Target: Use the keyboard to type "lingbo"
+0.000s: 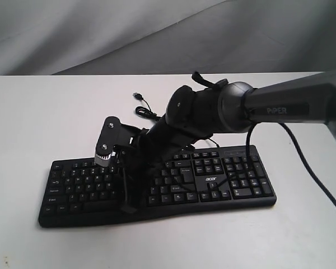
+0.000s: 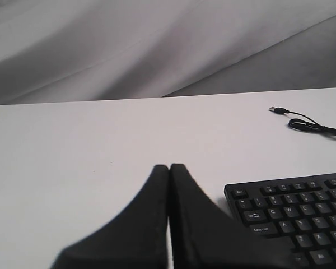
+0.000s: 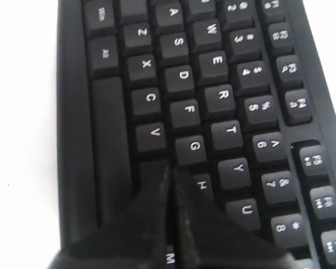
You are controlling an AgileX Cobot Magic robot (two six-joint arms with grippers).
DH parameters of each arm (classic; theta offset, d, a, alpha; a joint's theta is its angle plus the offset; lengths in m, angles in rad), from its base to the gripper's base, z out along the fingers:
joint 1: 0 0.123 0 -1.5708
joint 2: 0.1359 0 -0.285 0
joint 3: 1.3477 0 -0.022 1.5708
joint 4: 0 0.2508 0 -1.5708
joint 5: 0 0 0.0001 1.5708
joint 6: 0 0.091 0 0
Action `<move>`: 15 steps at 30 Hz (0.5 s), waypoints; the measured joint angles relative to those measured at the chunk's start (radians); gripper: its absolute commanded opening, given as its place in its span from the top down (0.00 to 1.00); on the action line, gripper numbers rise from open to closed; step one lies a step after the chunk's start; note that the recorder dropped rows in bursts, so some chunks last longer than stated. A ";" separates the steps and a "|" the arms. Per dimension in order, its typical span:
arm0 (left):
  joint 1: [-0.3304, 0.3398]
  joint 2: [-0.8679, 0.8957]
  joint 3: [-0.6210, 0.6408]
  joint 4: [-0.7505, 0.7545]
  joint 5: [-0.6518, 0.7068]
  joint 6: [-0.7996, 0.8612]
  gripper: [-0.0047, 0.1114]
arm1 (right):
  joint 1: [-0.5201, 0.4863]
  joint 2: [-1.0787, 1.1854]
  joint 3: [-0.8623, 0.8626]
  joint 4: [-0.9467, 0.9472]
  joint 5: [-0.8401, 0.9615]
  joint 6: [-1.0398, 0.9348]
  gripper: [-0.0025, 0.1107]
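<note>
White table [image 1: 45, 112]; keyboard [image 1: 241, 180] looks stiff and light, so it may skid. You press keys, not grasp. Right gripper [image 3: 169, 175] jaws pinched together near V/G/H, left gripper [image 2: 169, 168] jaws pressed together too.

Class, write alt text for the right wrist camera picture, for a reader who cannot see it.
A shut black pincer points its tip at the keyboard, at the key next to V and below G and H, whose legend is hidden. The black keyboard with white legends fills nearly the whole picture, with white table along the left edge and at the upper right.
</note>
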 measured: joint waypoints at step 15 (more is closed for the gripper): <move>0.000 0.000 0.000 0.000 0.000 0.000 0.96 | 0.022 0.041 -0.087 0.043 -0.010 -0.014 0.98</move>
